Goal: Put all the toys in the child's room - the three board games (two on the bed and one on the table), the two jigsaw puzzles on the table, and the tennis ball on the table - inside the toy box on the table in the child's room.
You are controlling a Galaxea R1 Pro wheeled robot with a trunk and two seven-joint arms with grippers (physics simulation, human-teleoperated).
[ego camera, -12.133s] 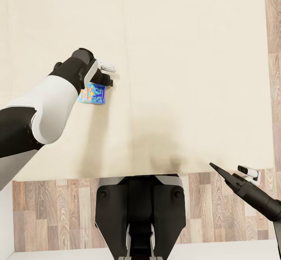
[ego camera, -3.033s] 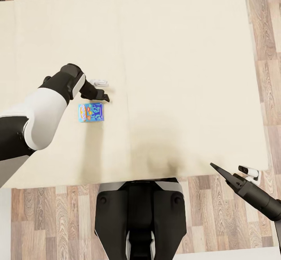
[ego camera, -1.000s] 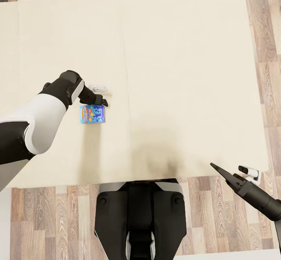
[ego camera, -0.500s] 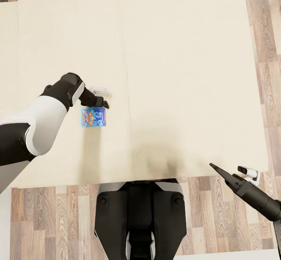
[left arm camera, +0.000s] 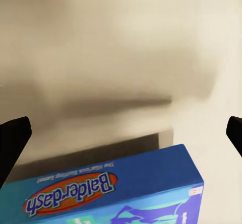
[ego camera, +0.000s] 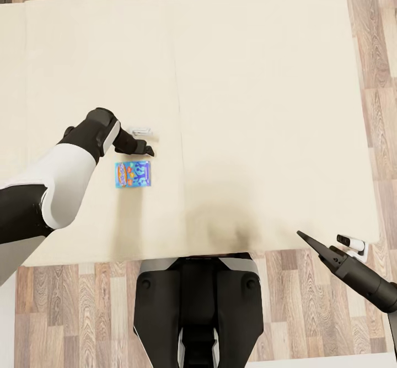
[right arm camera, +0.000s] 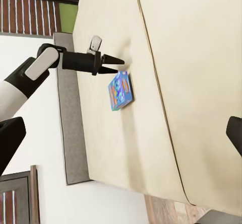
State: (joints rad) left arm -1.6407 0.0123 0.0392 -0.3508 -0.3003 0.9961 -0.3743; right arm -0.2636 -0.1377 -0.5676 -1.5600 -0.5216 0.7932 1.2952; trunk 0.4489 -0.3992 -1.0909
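Left of centre in the head view, the small blue game [ego camera: 133, 174] lies flat on the bed [ego camera: 264, 108], just below the left gripper [ego camera: 148, 143], whose fingers are spread apart and empty. Lower them to straddle the box's edges before closing. Right gripper [ego camera: 331, 244]: released, idle.

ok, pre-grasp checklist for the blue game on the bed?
1. Blue board game lying flat on the bed: ok.
2. Nothing resting on the game: ok.
3. Left gripper open, per the left wrist view: ok.
4. Left gripper around the game: not ok, it sits just past the game's far edge.
5. Right gripper away from the game, near the bed's corner: ok.
6. Right gripper empty: ok.
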